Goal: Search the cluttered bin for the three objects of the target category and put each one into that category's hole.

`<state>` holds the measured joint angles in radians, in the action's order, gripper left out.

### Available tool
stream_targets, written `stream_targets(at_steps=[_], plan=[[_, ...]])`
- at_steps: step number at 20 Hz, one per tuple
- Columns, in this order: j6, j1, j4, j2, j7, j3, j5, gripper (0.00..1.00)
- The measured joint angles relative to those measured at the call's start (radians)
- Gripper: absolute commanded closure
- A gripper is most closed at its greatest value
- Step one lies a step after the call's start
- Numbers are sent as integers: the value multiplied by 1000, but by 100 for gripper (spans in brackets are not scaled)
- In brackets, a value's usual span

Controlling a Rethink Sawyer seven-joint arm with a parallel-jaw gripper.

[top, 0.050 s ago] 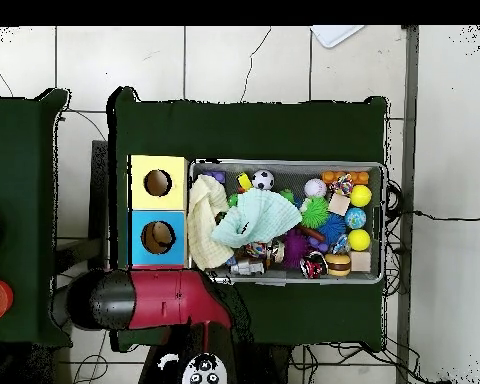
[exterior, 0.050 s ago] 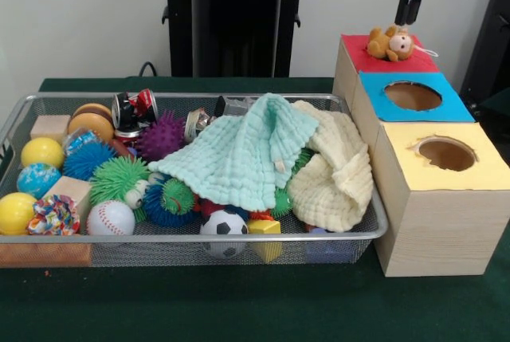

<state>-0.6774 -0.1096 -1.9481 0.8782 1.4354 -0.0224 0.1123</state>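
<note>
Wire bin (exterior, 0.050 s ago: 362,234), mesh-sided, on green table (exterior, 0.050 s ago: 239,302): a mint cloth (exterior, 0.050 s ago: 239,155) and a cream cloth (exterior, 0.050 s ago: 335,171) overlie its contents beside the wooden box (exterior, 0.050 s ago: 430,230), hiding what lies beneath; only edges of spiky balls and a soccer ball (exterior, 0.050 s ago: 223,230) show under them. Plush monkey (exterior, 0.050 s ago: 390,43): lies on the box's red section (exterior, 0.050 s ago: 355,55), over that section's hole, which cannot be seen. Gripper (exterior, 0.050 s ago: 410,9): hangs just above the monkey, cut off at the top edge; fingers close together, nothing between them. Overhead view: the red arm (top, 0.050 s ago: 149,298) covers the red section and monkey; the blue hole (top, 0.050 s ago: 158,236) and yellow hole (top, 0.050 s ago: 157,183) show clear.
</note>
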Motion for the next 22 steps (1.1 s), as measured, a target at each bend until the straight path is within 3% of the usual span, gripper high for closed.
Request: stream_targets(at_steps=[4,10,22], plan=[[7,3,11,-23,0,-1,-1,100],[116,0,45,-159,0,-12,-27,100],[60,-34,88,-175,0,-44,-33,100]])
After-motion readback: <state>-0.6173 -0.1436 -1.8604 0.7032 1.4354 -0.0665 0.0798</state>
